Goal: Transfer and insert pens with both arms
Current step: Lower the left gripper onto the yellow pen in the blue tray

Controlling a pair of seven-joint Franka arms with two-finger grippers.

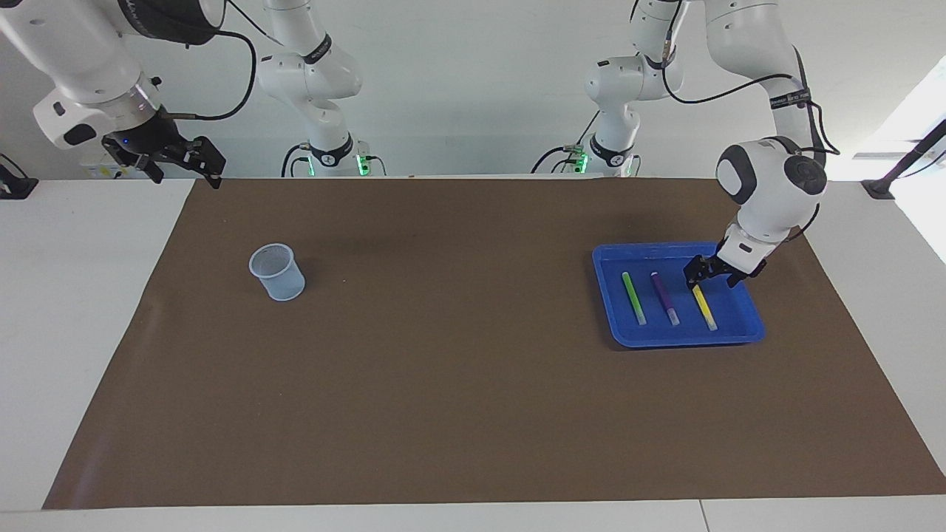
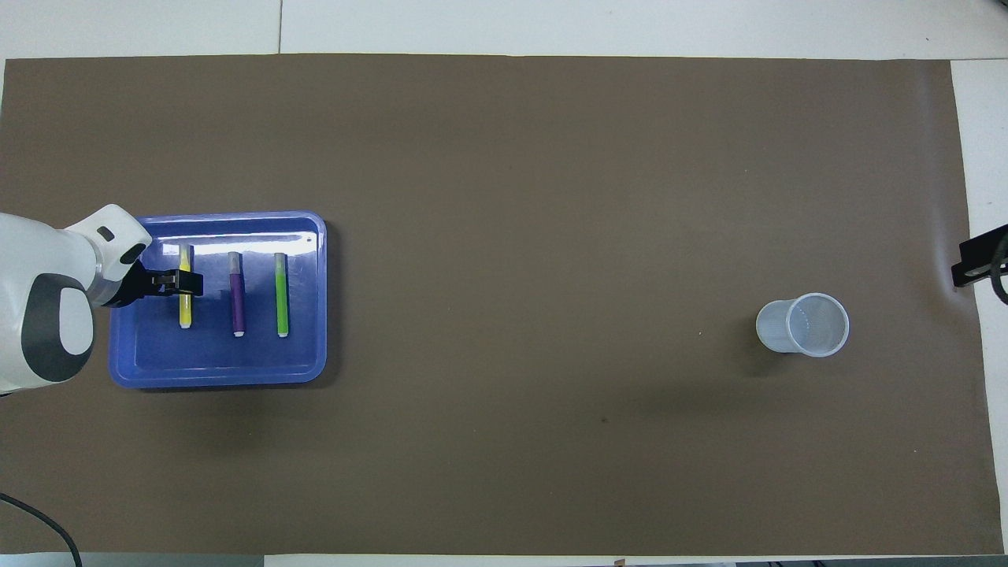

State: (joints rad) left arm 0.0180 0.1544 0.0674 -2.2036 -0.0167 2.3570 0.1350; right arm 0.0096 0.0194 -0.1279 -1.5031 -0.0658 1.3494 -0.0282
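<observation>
Blue tray [image 1: 748, 314] sits on the brown mat [image 1: 458, 384] toward the left arm's end of the table, w/ 3 marker pens lying flat inside, side by side, roughly parallel, none touching another: green pen [image 1: 633, 298] on the side toward the table's middle, purple pen [image 1: 664, 297] between, yellow pen [image 1: 704, 308] on the side toward the left arm's end. Each has a whitish cap end pointing away from the robots. Same 3 show from overhead in the tray [image 2: 309, 358]: yellow [image 2: 185, 303], purple [image 2: 236, 295], green [image 2: 281, 295]. Left gripper [image 1: 699, 281] is down in the tray at the yellow pen's robot-side half; overhead it [image 2: 186, 283] straddles that pen, fingers wide, 1 on each side, not closed on it; contact can't be told. Pen lies flat on the tray floor. Clear plastic cup [image 1: 277, 273] stands upright on the mat toward the right arm's end, well apart from the tray, nothing seen inside; overhead the cup [image 2: 803, 324] shows a bare bottom. Right gripper [image 1: 181, 164] waits up in the air by the middle of the mat's edge at the right arm's end, fingers spread wide, holding nothing; overhead only its tip [image 2: 976, 264] shows at the frame edge.
</observation>
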